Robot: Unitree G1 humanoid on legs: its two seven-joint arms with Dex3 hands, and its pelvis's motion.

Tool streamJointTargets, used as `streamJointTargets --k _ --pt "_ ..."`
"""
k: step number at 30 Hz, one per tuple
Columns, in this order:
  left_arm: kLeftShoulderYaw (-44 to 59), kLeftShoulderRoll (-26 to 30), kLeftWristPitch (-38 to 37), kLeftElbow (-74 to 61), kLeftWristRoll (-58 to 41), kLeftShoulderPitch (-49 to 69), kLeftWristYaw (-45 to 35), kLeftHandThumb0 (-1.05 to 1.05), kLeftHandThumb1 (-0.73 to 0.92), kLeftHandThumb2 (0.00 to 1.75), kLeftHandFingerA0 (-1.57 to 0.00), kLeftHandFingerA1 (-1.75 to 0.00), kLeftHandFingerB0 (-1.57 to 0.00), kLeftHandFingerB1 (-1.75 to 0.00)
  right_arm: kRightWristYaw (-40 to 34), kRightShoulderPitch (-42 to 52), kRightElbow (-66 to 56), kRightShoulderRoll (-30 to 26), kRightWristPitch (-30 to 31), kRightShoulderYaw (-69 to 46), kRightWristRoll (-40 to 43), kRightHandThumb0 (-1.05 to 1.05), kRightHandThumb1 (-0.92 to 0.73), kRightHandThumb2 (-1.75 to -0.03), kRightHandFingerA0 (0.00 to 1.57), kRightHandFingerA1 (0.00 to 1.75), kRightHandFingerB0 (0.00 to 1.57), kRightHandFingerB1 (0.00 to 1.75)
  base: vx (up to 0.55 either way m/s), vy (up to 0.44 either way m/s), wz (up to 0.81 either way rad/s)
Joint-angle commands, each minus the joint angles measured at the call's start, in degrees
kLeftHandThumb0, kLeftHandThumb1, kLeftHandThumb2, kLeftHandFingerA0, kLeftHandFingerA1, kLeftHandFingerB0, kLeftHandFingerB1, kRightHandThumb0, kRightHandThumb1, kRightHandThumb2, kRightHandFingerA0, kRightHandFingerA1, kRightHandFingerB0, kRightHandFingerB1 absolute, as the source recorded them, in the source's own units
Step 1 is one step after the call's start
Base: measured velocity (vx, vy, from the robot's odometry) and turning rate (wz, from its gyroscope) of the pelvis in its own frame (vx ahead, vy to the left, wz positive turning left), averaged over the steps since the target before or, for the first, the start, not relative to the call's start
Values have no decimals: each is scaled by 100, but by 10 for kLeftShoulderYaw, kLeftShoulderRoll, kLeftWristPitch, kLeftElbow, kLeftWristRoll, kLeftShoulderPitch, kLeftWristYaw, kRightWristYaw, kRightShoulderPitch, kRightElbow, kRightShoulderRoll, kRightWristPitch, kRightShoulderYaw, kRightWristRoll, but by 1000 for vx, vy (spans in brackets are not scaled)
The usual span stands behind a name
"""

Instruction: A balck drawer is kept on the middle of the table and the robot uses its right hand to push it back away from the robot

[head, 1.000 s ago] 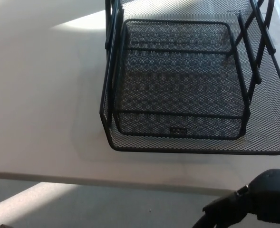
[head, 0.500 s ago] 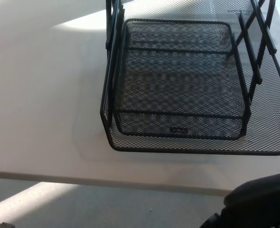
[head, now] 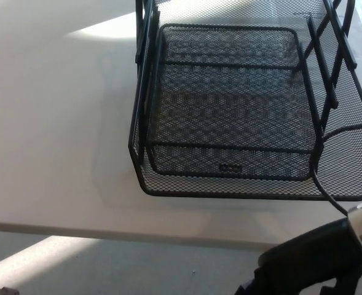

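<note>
A black wire-mesh drawer (head: 230,117) sits on the white table (head: 58,141), right of the middle in the head view. It rests inside a larger black mesh frame (head: 359,153) with upright bars on both sides. The drawer's front wall carries a small label and lies close to the frame's front rim. My right hand (head: 310,261) shows as a dark shape at the bottom right. It is over the table's front edge, apart from the drawer. A thin black cable (head: 322,184) loops from it up over the frame's right front corner. Only a tip of my left hand shows, at the bottom left corner.
The table's front edge (head: 107,230) runs across the lower part of the picture. Grey floor (head: 137,264) lies beneath it, with a sunlit patch at the lower left. Bare white tabletop stretches left of the frame.
My right arm has turned and shifted at the bottom right, and a cable loop has come in over the frame's right front corner. The drawer and frame have not moved.
</note>
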Motion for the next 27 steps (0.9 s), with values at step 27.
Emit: streamJointTargets --k 27 --pt "2 9 -11 4 8 5 4 -56 74 63 -47 -38 -35 -33 27 -198 355 159 11 28 -85 -53 -77 -63 50 41 38 36 0 0 0"
